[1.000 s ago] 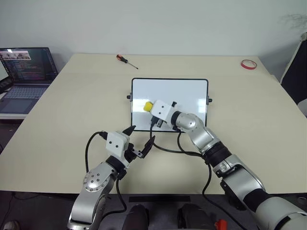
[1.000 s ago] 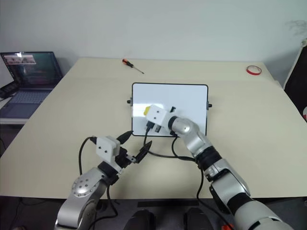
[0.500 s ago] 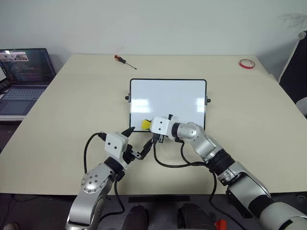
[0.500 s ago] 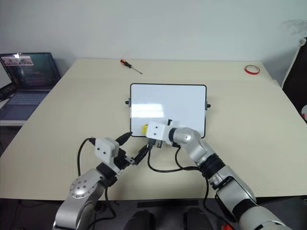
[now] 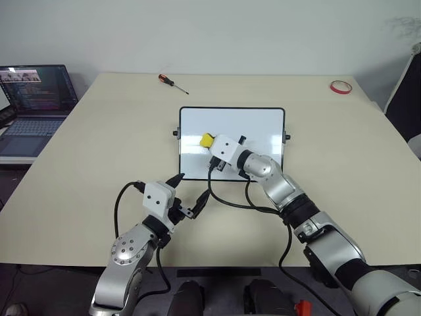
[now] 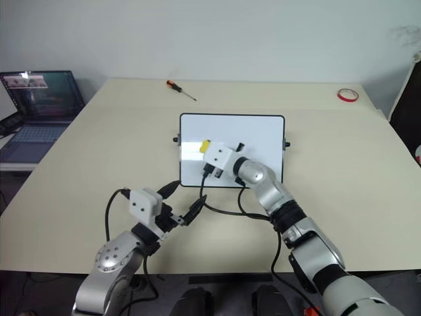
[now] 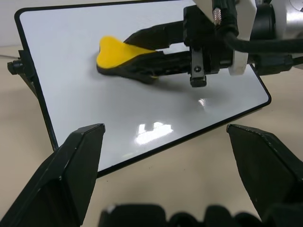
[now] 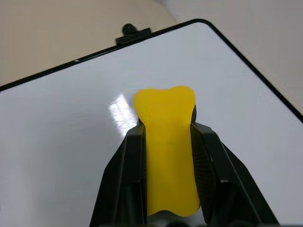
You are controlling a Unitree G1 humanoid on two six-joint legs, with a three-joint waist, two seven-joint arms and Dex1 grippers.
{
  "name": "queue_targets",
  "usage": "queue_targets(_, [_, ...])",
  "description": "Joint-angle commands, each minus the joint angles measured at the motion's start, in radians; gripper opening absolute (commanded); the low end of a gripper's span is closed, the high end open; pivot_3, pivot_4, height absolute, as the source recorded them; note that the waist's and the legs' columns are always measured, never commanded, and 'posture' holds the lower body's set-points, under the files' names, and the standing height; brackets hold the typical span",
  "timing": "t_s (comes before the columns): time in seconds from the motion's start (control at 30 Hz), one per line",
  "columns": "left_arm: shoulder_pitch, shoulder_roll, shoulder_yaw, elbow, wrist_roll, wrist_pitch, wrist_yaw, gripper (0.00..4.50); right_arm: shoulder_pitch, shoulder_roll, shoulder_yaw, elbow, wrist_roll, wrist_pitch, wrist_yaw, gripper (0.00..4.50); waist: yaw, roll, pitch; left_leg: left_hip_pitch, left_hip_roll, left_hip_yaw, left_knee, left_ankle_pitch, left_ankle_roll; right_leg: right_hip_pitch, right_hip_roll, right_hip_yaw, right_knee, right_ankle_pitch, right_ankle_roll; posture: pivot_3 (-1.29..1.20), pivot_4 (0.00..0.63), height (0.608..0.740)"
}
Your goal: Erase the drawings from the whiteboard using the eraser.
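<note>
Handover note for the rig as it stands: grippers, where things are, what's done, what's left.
Right gripper: shut on the eraser, which sits on the whiteboard in its left half.
Left gripper: open, holding nothing, hovering over the table just off the board's near-left corner.
Whiteboard: propped at a tilt at mid-table. Every part of the surface in view is clean; no drawings can be seen.
Left: check the patch hidden under the right arm and eraser, wipe it if marked, then set the eraser down.
Off to the sides, untouched: screwdriver, red tape ring, laptop.
</note>
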Motion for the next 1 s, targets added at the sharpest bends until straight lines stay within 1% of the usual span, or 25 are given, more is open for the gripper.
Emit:
queue_targets(0.03, [-0.012,0.003,0.004,-0.026,-0.003,-0.01,-0.005,4.5,0.026,-0.024,-0.043,0.009,0.006,0.007,-0.012,0.98,0.0,0.0,0.0,-0.001,0.0,0.0,-0.001,0.0,0.0,-0.001,0.0,0.0,-0.001,0.0,0.0,0.0,0.15,0.74])
queue_targets(0.13, [-0.024,0.002,0.0,-0.016,0.0,-0.015,-0.008,4.5,0.07,-0.016,-0.07,-0.05,0.074,-0.033,0.037,0.98,0.001,0.0,0.0,-0.002,0.0,-0.001,-0.001,0.0,0.0,-0.001,0.0,-0.001,-0.002,0.0,0.0,0.0,0.15,0.74])
queue_targets(0.23, [-0.059,0.009,0.01,0.006,-0.001,-0.03,-0.019,4.5,0.161,-0.047,-0.124,-0.244,0.18,0.026,0.14,0.98,0.003,0.001,0.001,-0.007,0.0,-0.004,-0.001,0.0,0.0,-0.002,-0.001,-0.005,-0.006,0.0,0.0,0.0,0.15,0.74])
queue_targets(0.3, [-0.076,0.014,0.014,0.016,-0.002,-0.034,-0.029,4.5,0.202,-0.08,-0.148,-0.349,0.208,0.085,0.171,0.98,0.003,0.002,0.001,-0.014,0.0,-0.006,0.0,0.0,0.0,-0.007,-0.001,-0.006,-0.007,0.001,0.001,0.0,0.15,0.74])
queue_targets(0.37, [-0.11,0.027,0.015,0.047,-0.004,-0.046,-0.054,4.5,0.268,-0.141,-0.206,-0.512,0.237,0.175,0.186,0.98,0.003,0.002,0.001,-0.02,0.0,-0.005,0.0,0.0,0.0,-0.013,-0.002,-0.006,-0.007,0.002,0.001,0.0,0.15,0.74])
queue_targets(0.43, [-0.145,0.038,0.016,0.083,-0.006,-0.061,-0.08,4.5,0.334,-0.194,-0.261,-0.655,0.247,0.273,0.179,0.98,0.007,0.002,0.001,-0.031,0.0,-0.007,0.001,0.0,-0.001,-0.022,-0.002,-0.008,-0.006,0.002,0.001,0.0,0.15,0.74])
queue_targets(0.5, [-0.185,0.045,0.018,0.118,-0.017,-0.075,-0.11,4.5,0.402,-0.235,-0.317,-0.784,0.258,0.379,0.165,0.98,0.01,0.002,0.002,-0.032,0.0,-0.008,0.0,0.0,-0.001,-0.023,-0.002,-0.009,-0.008,0.002,0.001,0.0,0.15,0.74])
queue_targets(0.57, [-0.269,0.058,-0.002,0.18,-0.053,-0.091,-0.202,4.5,0.503,-0.288,-0.419,-0.938,0.254,0.529,0.14,0.98,0.013,0.002,0.002,-0.033,0.0,-0.007,-0.001,-0.001,-0.001,-0.023,-0.003,-0.009,-0.01,0.001,0.001,0.0,0.15,0.74])
queue_targets(0.6, [-0.296,0.06,-0.008,0.2,-0.068,-0.096,-0.237,4.5,0.534,-0.303,-0.449,-0.987,0.253,0.58,0.132,0.98,0.016,0.002,0.002,-0.033,-0.001,-0.008,-0.002,-0.001,-0.001,-0.023,-0.003,-0.009,-0.01,0.001,0.001,0.0,0.15,0.74])
queue_targets(0.73, [-0.386,0.061,-0.04,0.275,-0.1,-0.107,-0.359,4.5,0.618,-0.337,-0.53,-1.116,0.249,0.717,0.099,0.98,0.007,0.003,0.002,-0.031,-0.002,-0.006,-0.001,-0.001,-0.001,-0.022,-0.003,-0.008,-0.009,0.001,0.001,0.0,0.15,0.74])
queue_targets(0.77, [-0.424,0.062,-0.059,0.317,-0.099,-0.128,-0.416,4.5,0.661,-0.342,-0.567,-1.146,0.239,0.744,0.083,0.98,0.003,0.003,0.002,-0.03,-0.002,-0.005,-0.001,-0.001,-0.001,-0.022,-0.003,-0.007,-0.009,0.001,0.001,0.0,0.15,0.74])
queue_targets(0.87, [-0.507,0.064,-0.108,0.418,-0.097,-0.178,-0.555,4.5,0.752,-0.343,-0.646,-1.211,0.228,0.817,0.049,0.98,0.004,0.003,0.002,-0.03,-0.003,-0.003,-0.001,0.0,-0.001,-0.021,0.002,-0.008,-0.008,0.001,0.001,0.0,0.15,0.74])
queue_targets(1.0, [-0.579,0.049,-0.152,0.513,-0.084,-0.234,-0.667,4.5,0.802,-0.31,-0.699,-1.258,0.255,0.922,0.017,0.98,-0.002,0.003,0.002,-0.03,-0.003,0.0,-0.001,0.0,-0.001,-0.022,0.003,-0.007,-0.008,0.001,0.001,0.0,0.15,0.74])
